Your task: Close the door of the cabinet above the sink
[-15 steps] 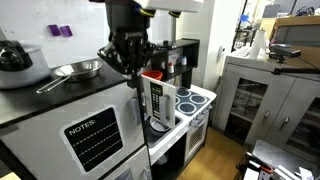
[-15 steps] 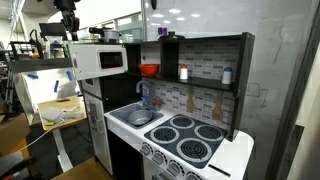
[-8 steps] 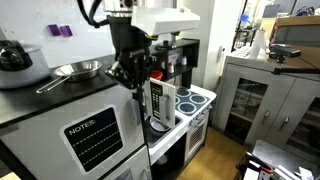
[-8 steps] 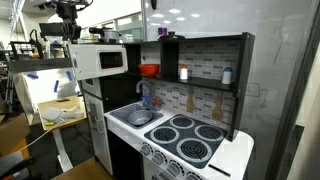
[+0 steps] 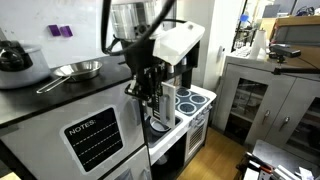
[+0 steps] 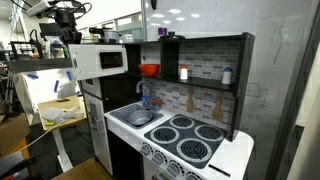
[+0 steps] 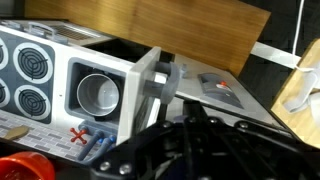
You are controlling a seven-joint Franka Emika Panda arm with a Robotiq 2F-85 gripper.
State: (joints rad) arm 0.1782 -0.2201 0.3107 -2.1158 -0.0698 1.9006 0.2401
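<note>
The toy kitchen's white cabinet door (image 5: 160, 103), with a small window, stands swung open above the sink (image 6: 139, 118). It also shows in an exterior view (image 6: 104, 60) and edge-on in the wrist view (image 7: 150, 88). My gripper (image 5: 150, 88) hangs low beside the fridge's corner, right at the open door's outer side. It looks shut and empty. In the wrist view the gripper (image 7: 193, 108) is a dark blur just behind the door's edge, with the sink bowl (image 7: 97, 93) beyond. Whether it touches the door is unclear.
The grey fridge (image 5: 85, 130) with a "NOTES" board stands beside the door, with a pan (image 5: 78, 70) and a pot (image 5: 14, 58) on top. The stove burners (image 6: 190, 140) lie beside the sink. A red bowl (image 6: 149, 70) and jars sit on the dark shelf.
My arm has swung from above the fridge top down and toward the stove, bringing the gripper lower and up against the open door. The door itself has not visibly moved.
</note>
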